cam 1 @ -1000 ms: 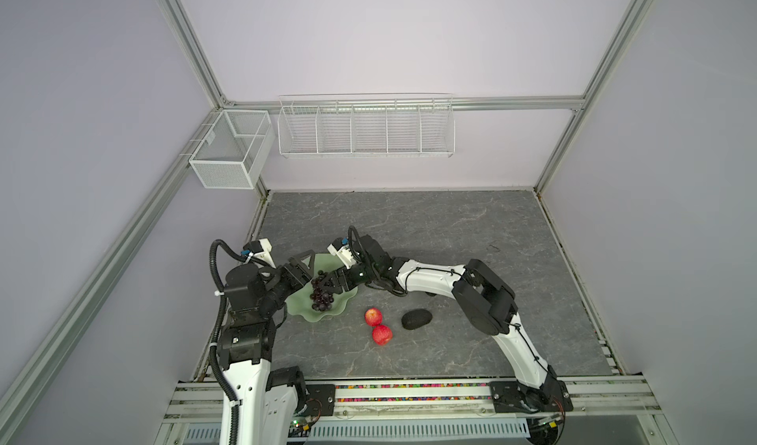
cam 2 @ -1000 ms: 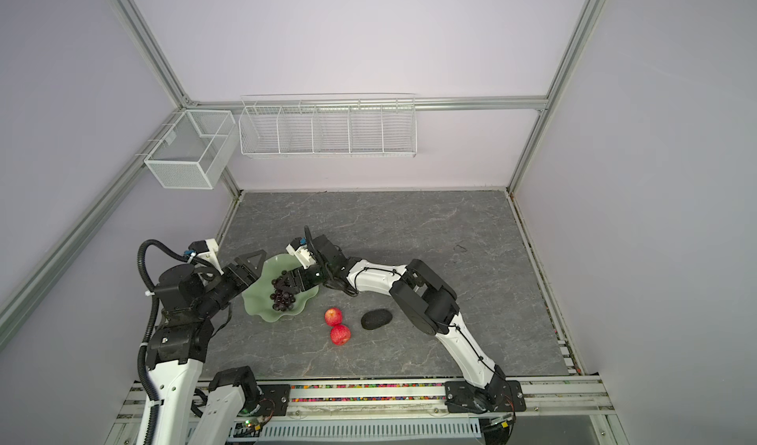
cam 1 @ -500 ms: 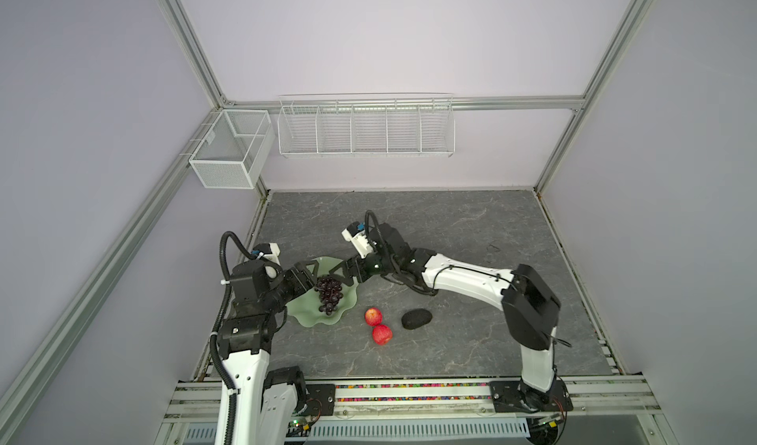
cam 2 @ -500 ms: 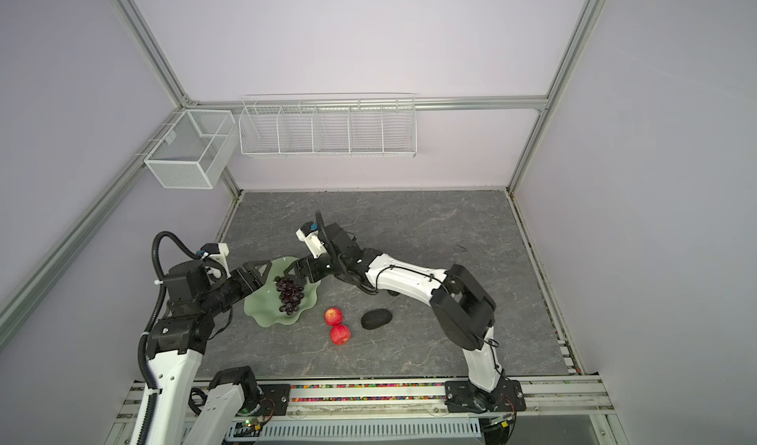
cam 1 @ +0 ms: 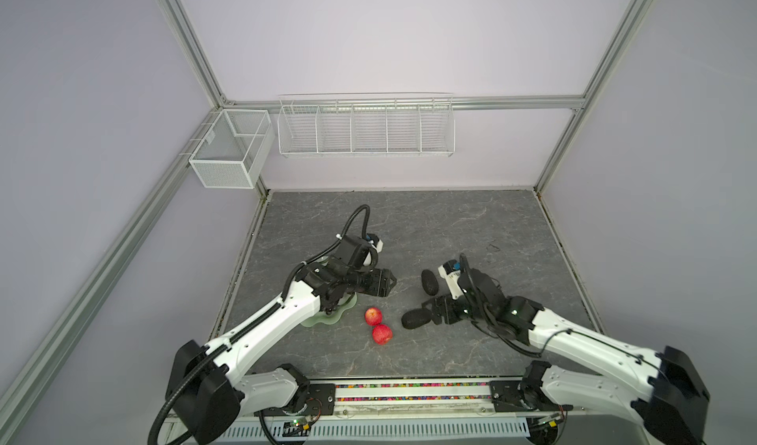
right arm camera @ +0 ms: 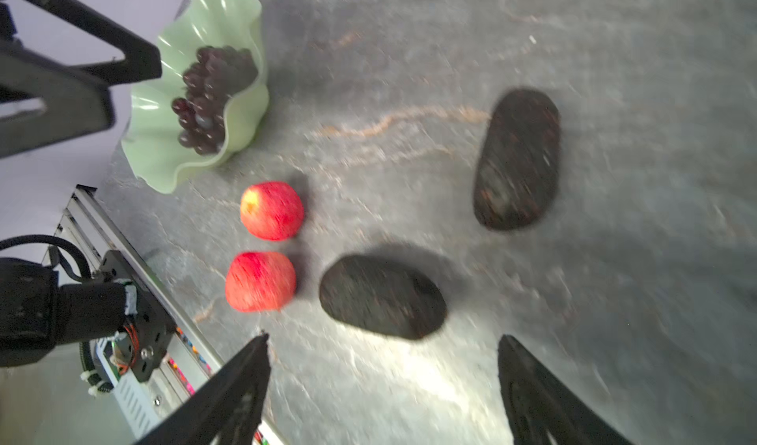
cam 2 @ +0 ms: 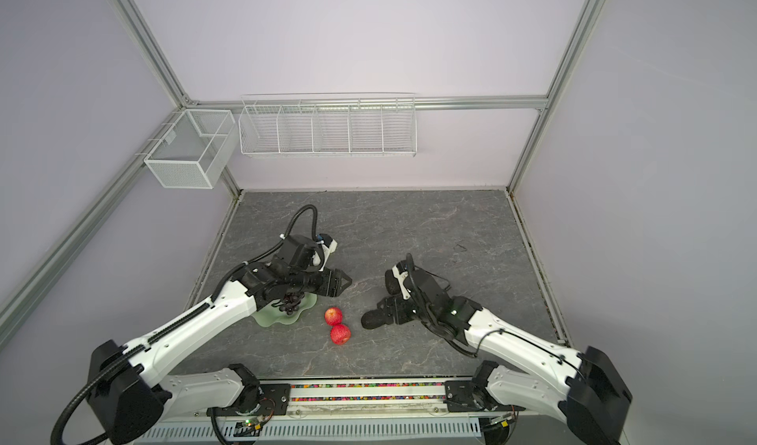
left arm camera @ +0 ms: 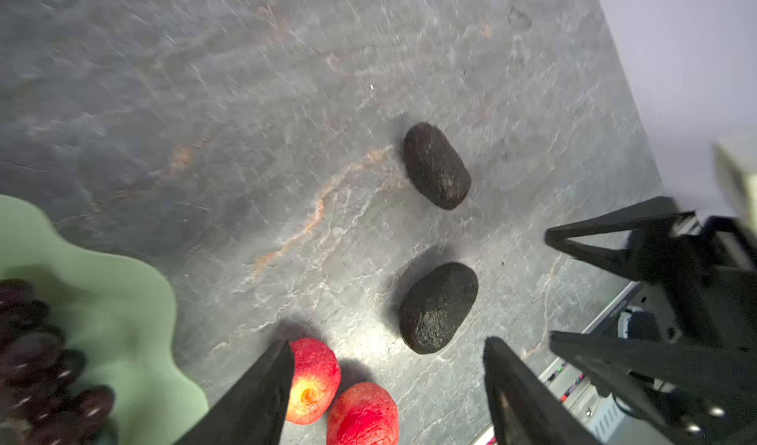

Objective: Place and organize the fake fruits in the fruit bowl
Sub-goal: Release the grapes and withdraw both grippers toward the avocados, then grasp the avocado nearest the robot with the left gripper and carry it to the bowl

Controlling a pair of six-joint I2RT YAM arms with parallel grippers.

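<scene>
Fruit bowl: the shallow, pale green, glossy fruit bowl (right arm camera: 155,160) with a wavy leaf-like rim sits on the dark grey marbled tabletop (cam 1: 450,225). In both top views the left arm crosses over the bowl and hides most of it.
Grapes: the bunch of dark purple grapes (right arm camera: 209,94) lies inside the bowl.
Apples: two small red apples lie on the tabletop outside the bowl. The nearer apple (right arm camera: 272,211) is just beside the rim, and the farther apple (right arm camera: 260,281) sits close against it on the side away from the bowl.
Avocados: two rough, blackish, egg-shaped avocados lie outside the bowl, beyond the apples. The avocado by the apples (right arm camera: 383,295) is just beside the farther apple. The lone avocado (right arm camera: 518,160) lies well apart from the bowl.
Left gripper (left arm camera: 389,342): it is over the tabletop just past the bowl's rim, on the apple side. Its jaws are spread with nothing between them.
Right gripper (right arm camera: 383,340): it is well apart from the bowl, past the apples. Its jaws stand wide and empty, and the avocado by the apples lies just ahead of the fingertips, not clasped.
Baskets: a long white wire basket (cam 1: 364,129) and a small white mesh box basket (cam 1: 229,156) hang on the walls, far from the bowl.
</scene>
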